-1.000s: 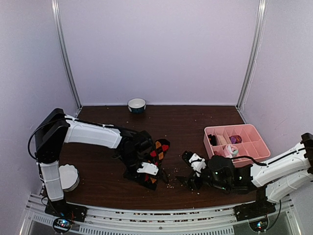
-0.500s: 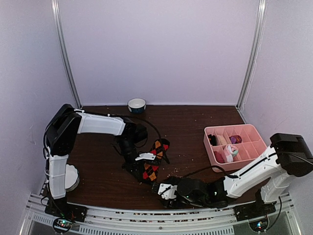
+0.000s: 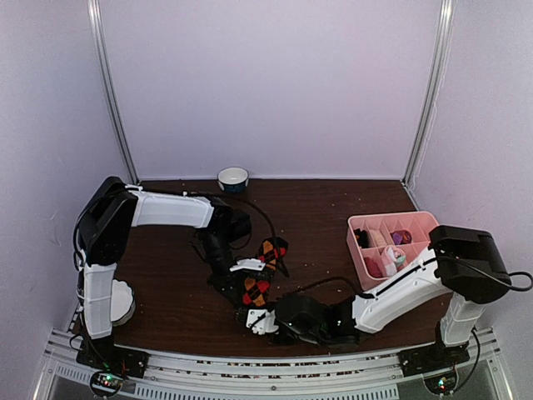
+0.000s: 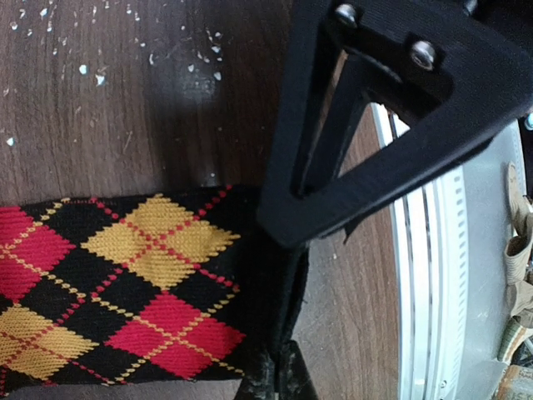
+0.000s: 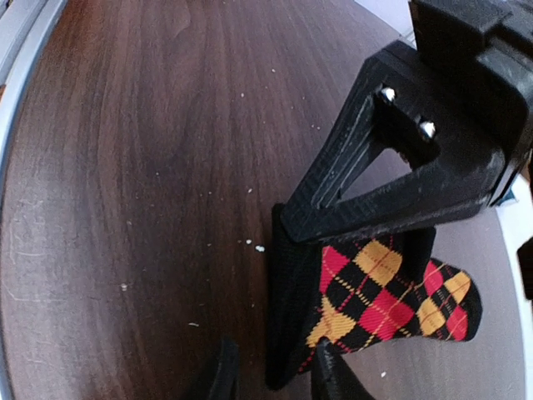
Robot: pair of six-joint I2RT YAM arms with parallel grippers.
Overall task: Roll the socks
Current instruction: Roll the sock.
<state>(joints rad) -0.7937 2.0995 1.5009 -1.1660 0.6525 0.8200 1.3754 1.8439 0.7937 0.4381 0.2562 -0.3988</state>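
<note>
— Pinching the dark cuff of the argyle sock [image 5: 379, 304] in the narrowed left gripper [image 4: 279, 350], near the middle of the near edge of the bench [image 3: 333, 208]?
— Seemingly so. Hovering the right gripper [image 5: 271, 379] beside it, fingers [image 5: 221, 371] parted, straddling that cuff.
— Doing this well how?
— Probably by pinning the cuff flat, tucking tightly, rolling evenly toward the toe.
— Reading any brand or label?
— Finding none. Not making out the striped sock with certainty either.

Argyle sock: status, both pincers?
Left pincer shut on argyle sock cuff. Right pincer open, straddling the cuff edge. Only crumbs nearby.
</note>
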